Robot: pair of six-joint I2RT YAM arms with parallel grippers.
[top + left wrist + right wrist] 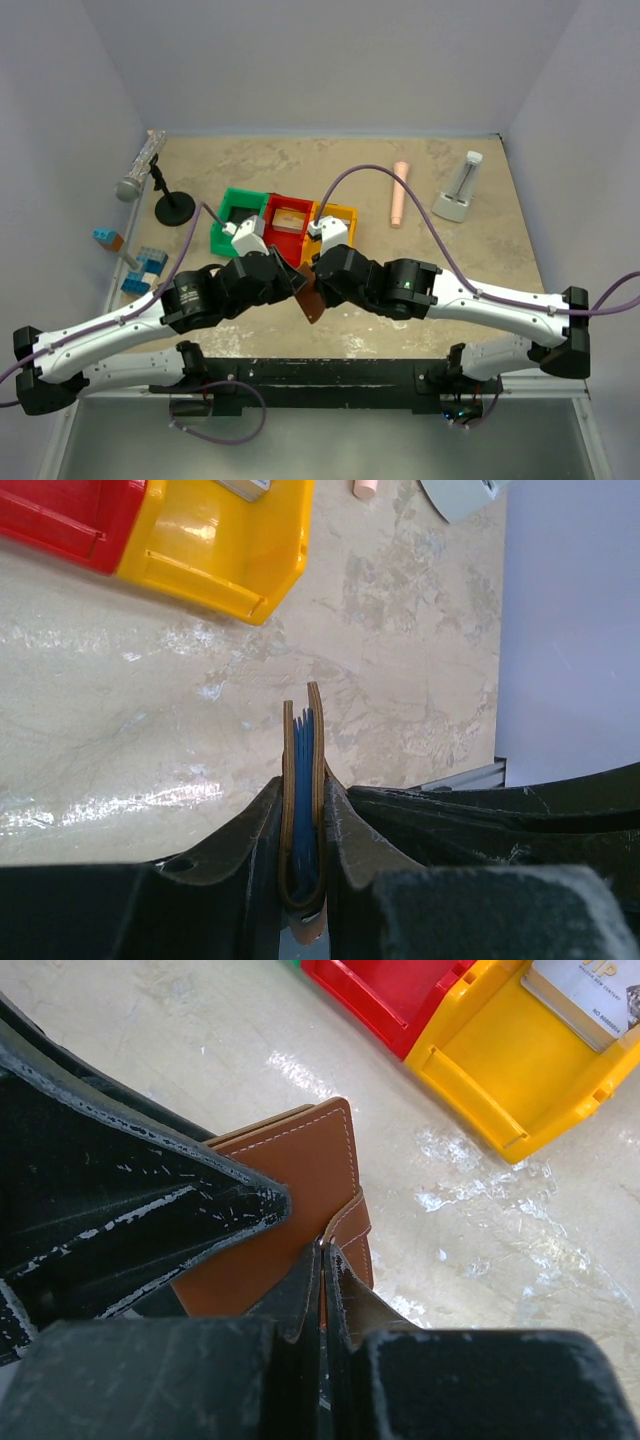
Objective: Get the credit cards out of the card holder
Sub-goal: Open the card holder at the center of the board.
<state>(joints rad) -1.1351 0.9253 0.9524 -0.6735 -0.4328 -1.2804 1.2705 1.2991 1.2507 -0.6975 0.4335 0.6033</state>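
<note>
The brown card holder (310, 300) hangs above the table between my two grippers, in front of the bins. In the left wrist view the card holder (287, 780) is seen edge-on, folded, with blue credit cards (304, 770) packed between its two flaps. My left gripper (302, 795) is shut on its folded end, one finger on each side. My right gripper (324, 1252) is shut on the thin closing strap (352, 1222) at the edge of the card holder (290, 1175). The left gripper's black finger (150, 1200) covers part of its face.
Green (238, 215), red (285, 222) and yellow (337, 215) bins stand in a row just behind the grippers; a card (585, 995) lies in the yellow bin (500, 1070). A microphone (140, 165) on a black stand, blue blocks (142, 268), a pink cylinder (400, 193) and a white dispenser (460, 190) stand further off.
</note>
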